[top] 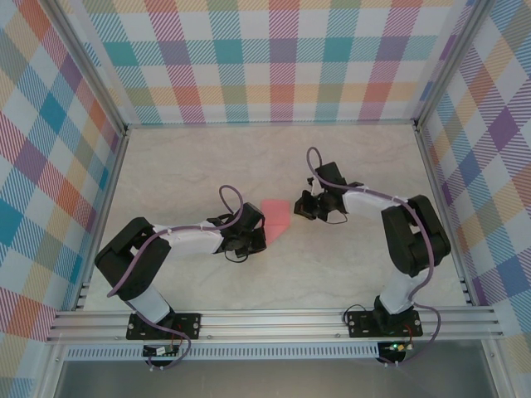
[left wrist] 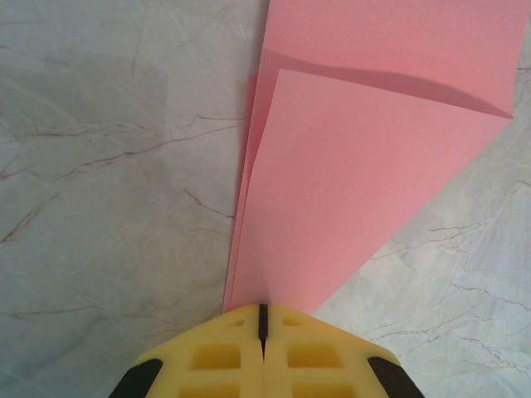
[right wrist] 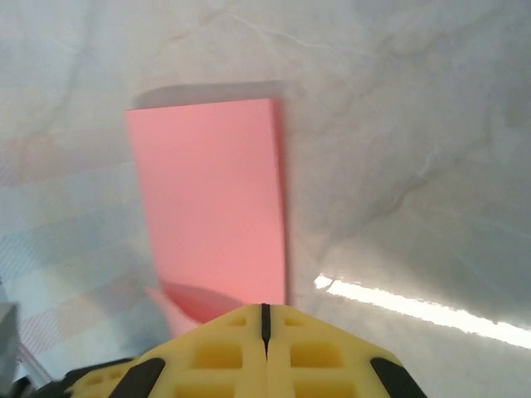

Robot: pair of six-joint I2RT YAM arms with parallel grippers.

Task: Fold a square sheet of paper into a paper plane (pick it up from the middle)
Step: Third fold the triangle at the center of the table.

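Paper (top: pixel 276 219) ends vanish under closed left fingers (left wrist: pixel 217 358) and closed right fingers (right wrist: pixel 217 358); grip unclear.

L gripper (top: pixel 249 230) jaws closed, tips on the near-left end of the paper (top: pixel 276 217). R gripper (top: pixel 300 206) also closed, at paper's far-right edge. Both elbows bent, forearms angled in twd paper.
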